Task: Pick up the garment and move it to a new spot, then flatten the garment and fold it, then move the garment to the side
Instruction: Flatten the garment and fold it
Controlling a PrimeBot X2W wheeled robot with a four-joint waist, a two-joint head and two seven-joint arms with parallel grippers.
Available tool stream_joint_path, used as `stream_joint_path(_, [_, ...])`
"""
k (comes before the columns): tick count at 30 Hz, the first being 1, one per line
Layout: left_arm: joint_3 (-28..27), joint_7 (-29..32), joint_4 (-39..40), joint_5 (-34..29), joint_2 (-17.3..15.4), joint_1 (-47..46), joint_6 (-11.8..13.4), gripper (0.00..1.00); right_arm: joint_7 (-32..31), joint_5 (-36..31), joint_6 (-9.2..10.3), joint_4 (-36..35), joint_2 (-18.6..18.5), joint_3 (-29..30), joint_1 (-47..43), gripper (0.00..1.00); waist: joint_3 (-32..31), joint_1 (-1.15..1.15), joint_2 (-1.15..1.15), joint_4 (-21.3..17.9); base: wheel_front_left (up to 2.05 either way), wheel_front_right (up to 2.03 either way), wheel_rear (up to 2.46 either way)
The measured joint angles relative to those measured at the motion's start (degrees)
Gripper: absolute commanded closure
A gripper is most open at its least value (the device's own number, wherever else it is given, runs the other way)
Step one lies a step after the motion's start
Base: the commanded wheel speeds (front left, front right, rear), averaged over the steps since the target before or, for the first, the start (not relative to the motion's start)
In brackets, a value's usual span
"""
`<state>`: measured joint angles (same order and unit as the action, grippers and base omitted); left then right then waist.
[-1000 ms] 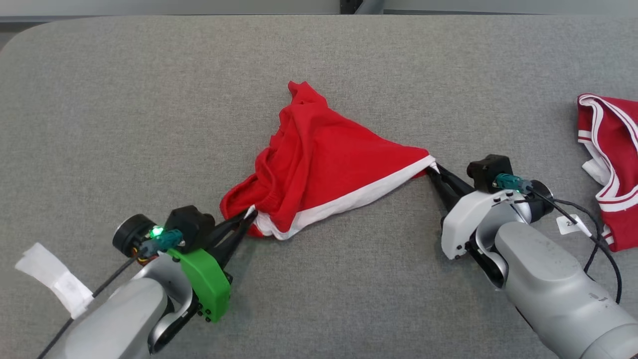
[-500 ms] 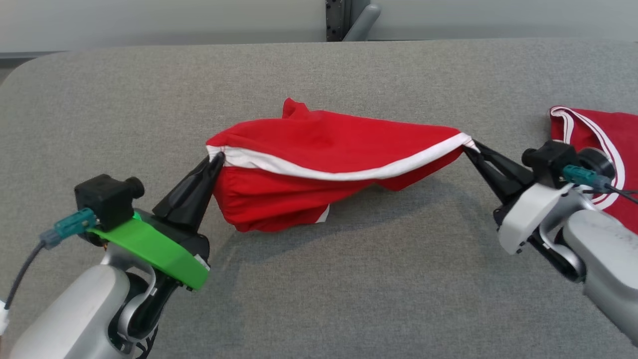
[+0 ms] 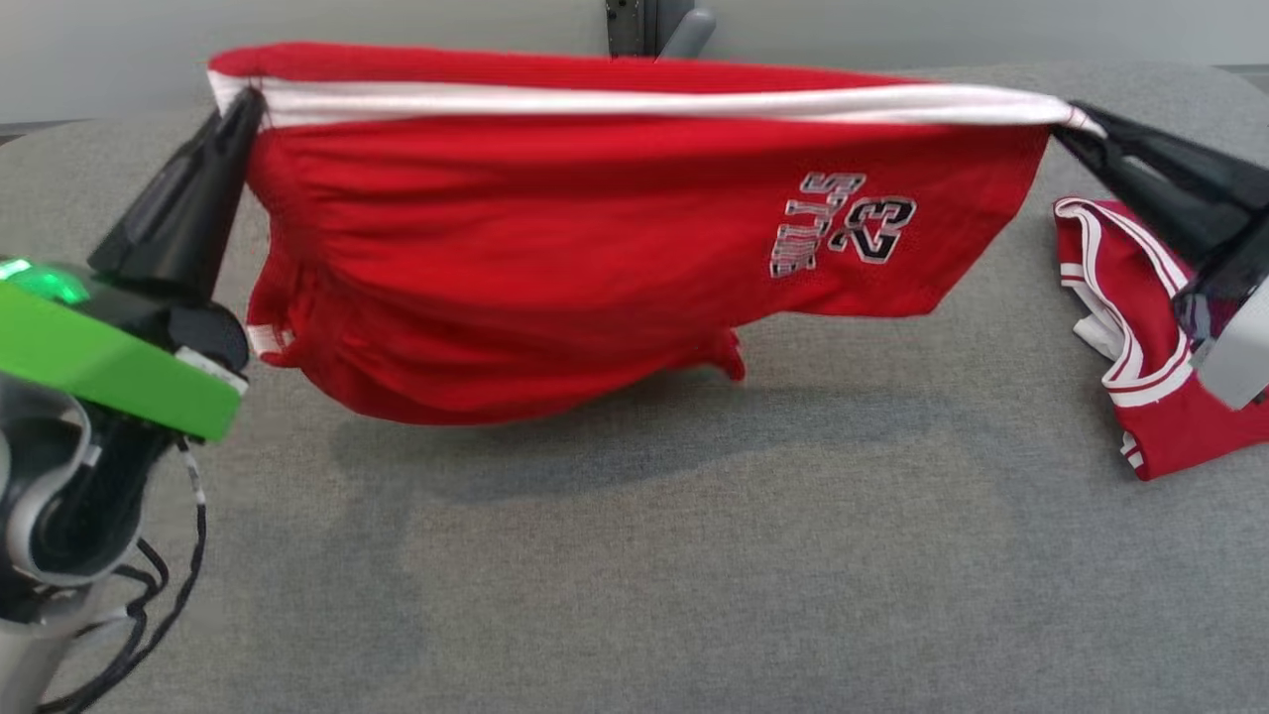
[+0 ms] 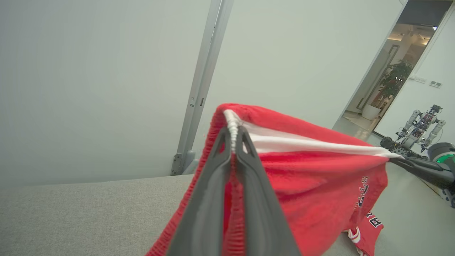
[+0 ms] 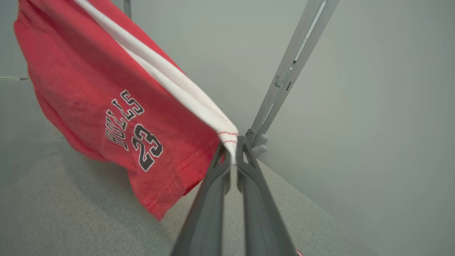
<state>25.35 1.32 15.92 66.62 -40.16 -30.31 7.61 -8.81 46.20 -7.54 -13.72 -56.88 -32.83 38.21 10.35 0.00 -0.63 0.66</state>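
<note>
A grey cloth table (image 3: 634, 595) is sitting by a plain wall (image 3: 397, 20). The red garment (image 3: 595, 248) is hanging above it, looking soft, light and floppy, so the corners of its white band (image 3: 634, 99) are the best places to hold. The left gripper (image 3: 243, 104) and right gripper (image 3: 1076, 119) are pinching those corners tight, with both arms raised and spread wide apart.

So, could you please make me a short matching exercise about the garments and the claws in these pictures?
Things: 1 printed shorts; 2 second red garment; 3 left claw; 4 right claw.
States: A lying on the grey table; B shut on the corner of the white band beside the print; C hanging stretched in the air; D shut on the band corner far from the print.
Pairs: 1-C; 2-A; 3-D; 4-B.
</note>
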Motion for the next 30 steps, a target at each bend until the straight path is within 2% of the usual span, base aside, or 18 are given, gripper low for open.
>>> stream_joint_path(3, [-0.52, 3.26, -1.26, 0.69, -0.64, -4.63, 0.46, 1.0, -2.1, 0.03, -0.01, -0.37, -0.73, 1.9, 2.66, 1.0, 1.31, 0.0, 0.0, -0.16, 0.0, 0.0, 0.0])
stream_joint_path(7, [1.4, 7.72, -5.95, 0.45, 0.44, -12.39, 0.22, 1.0, -4.05, -0.47, -0.02, 3.8, 2.68, 2.48, 8.41, 1.0, 4.14, 0.0, 0.0, -0.22, 0.0, 0.0, 0.0])
stream_joint_path(10, [3.49, 9.77, -12.18, -1.77, 3.57, -20.9, -0.59, 1.0, -4.21, -3.91, 0.0, 9.87, 8.15, 3.56, 16.68, 1.0, 7.17, 0.0, 0.0, -0.16, 0.0, 0.0, 0.0])
stream_joint_path(12, [4.67, 9.93, -17.79, -4.03, 6.02, -27.82, -1.41, 1.0, -3.14, -7.89, 0.01, 14.95, 13.34, 4.42, 23.59, 1.0, 9.6, 0.0, 0.0, -0.02, 0.0, 0.0, 0.0])
stream_joint_path(16, [4.64, 3.85, -30.82, -10.91, 11.67, -42.78, -2.12, 1.0, 2.27, -18.97, 0.0, 26.29, 24.79, 6.82, 38.06, 1.0, 14.87, 0.01, 0.0, 0.38, 0.0, 0.0, 0.0])
stream_joint_path(20, [3.5, -6.24, -41.46, -15.44, 16.57, -53.99, -3.75, 1.0, 13.16, -31.17, 0.01, 37.06, 36.21, 13.86, 49.43, 1.0, 20.07, 0.01, 0.0, 0.77, 0.0, 0.0, 0.0])
stream_joint_path(22, [2.82, -10.99, -45.62, -17.15, 17.7, -58.14, -4.9, 1.0, 18.35, -35.87, 0.01, 40.19, 40.67, 16.85, 53.41, 1.0, 22.52, 0.01, 0.0, 0.87, 0.0, 0.0, 0.0])
stream_joint_path(24, [2.19, -14.57, -49.44, -17.85, 18.44, -59.93, -7.02, 1.0, 21.71, -40.2, 0.02, 42.96, 43.64, 16.84, 54.21, 1.0, 24.84, 0.01, 0.0, 0.94, 0.0, 0.0, 0.0])
stream_joint_path(26, [1.3, -15.83, -52.95, -18.26, 19.49, -59.21, -8.68, 1.0, 23.1, -42.53, 0.01, 44.97, 45.5, 14.47, 52.28, 1.0, 26.85, 0.02, 0.0, 0.96, 0.0, 0.0, 0.0])
stream_joint_path(28, [1.32, -16.12, -54.92, -20.9, 19.53, -56.35, -10.99, 1.0, 23.59, -43.85, 0.0, 45.51, 45.7, 11.11, 48.54, 1.0, 28.42, 0.02, 0.0, 0.95, 0.0, 0.0, 0.0])
stream_joint_path(30, [-0.46, -16.27, -53.83, -22.54, 19.59, -51.28, -12.65, 1.0, 23.7, -43.76, 0.01, 42.94, 45.51, 8.86, 43.02, 1.0, 29.47, 0.02, 0.0, 0.84, 0.0, 0.0, 0.0])
